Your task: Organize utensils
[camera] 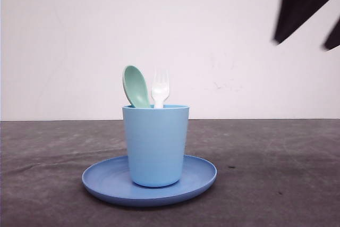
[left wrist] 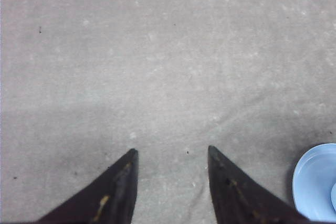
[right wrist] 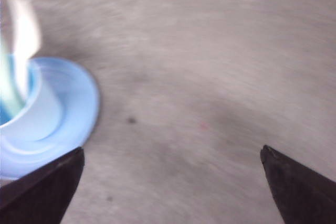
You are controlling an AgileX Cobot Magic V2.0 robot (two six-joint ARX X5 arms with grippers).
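A mint-green spoon (camera: 136, 86) and a white fork (camera: 160, 90) stand upright, side by side, in a light blue cup (camera: 155, 144). The cup rests on a round blue plate (camera: 103, 180) in the middle of the table. High at the right, blurred, hangs my right gripper (camera: 301, 45), well above the cup. In its wrist view that gripper (right wrist: 171, 150) is wide open and empty, with the cup (right wrist: 32, 116), plate (right wrist: 80, 95) and blurred fork (right wrist: 23, 22) off to one side. My left gripper (left wrist: 171, 150) is open over bare cloth, with the plate's rim (left wrist: 308, 182) beside one finger.
A grey cloth (camera: 276, 174) covers the table, and a plain white wall (camera: 69, 41) stands behind it. Bare cloth lies on both sides of the plate.
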